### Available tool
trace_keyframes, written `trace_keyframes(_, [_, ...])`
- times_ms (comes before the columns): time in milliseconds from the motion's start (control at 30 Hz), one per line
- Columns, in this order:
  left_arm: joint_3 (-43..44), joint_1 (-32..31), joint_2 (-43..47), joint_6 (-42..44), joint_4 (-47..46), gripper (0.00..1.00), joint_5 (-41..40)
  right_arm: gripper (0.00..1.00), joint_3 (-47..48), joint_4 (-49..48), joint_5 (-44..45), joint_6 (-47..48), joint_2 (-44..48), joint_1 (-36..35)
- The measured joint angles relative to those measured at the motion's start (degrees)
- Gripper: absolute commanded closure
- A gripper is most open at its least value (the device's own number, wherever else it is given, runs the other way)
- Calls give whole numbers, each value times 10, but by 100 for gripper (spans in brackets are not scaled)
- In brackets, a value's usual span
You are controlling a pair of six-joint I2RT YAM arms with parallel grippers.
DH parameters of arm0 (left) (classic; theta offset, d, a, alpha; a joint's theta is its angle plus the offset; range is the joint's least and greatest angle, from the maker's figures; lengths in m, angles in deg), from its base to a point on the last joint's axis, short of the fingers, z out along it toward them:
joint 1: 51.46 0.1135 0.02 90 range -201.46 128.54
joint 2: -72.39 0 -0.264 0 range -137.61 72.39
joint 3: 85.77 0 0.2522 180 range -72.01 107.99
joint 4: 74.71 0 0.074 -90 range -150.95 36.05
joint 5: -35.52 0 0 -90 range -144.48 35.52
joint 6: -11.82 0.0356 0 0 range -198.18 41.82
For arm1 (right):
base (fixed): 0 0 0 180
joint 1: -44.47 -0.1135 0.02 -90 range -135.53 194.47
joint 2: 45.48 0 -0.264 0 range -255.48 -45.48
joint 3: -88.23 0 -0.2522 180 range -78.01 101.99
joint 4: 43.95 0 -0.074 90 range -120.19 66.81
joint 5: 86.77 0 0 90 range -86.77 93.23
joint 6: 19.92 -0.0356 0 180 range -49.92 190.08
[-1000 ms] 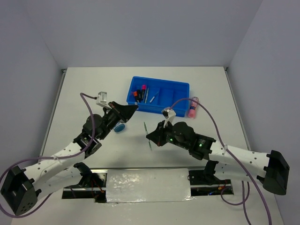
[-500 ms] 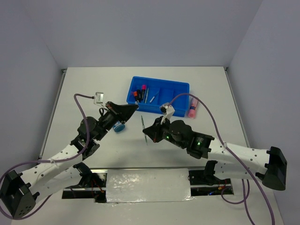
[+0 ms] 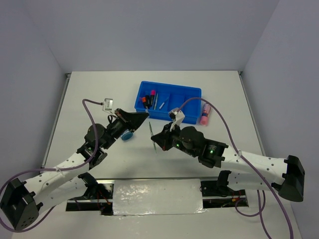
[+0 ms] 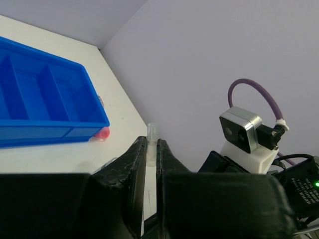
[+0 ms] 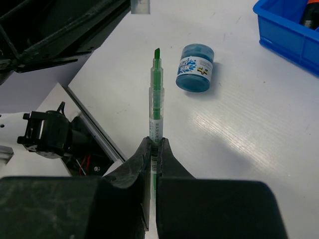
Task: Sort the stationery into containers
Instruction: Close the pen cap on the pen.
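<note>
Two grippers, seen above the bench (image 3: 99, 89). My right gripper (image 5: 153, 144) is pinching a green-tipped pen (image 5: 156, 99). My left gripper (image 4: 151, 145) is nipping a clear cap (image 4: 151, 133). A blue jar (image 5: 195, 67) lies nearby. Beyond is the blue tray (image 4: 45, 132), with highlighters (image 3: 148, 98) in its left compartment and a pink tube (image 3: 204, 115) just beside its right end.

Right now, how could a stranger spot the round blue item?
Start at the blue tray. Just below its left corner in the top view lies the round blue jar. Only it is round, with white print; the green pen beside it is thin.
</note>
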Motion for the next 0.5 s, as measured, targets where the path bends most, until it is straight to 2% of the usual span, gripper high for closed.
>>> trace_keyframes(500, [-5,0,-8,0,-4,100,17,100,16,13,9,7,-16,0])
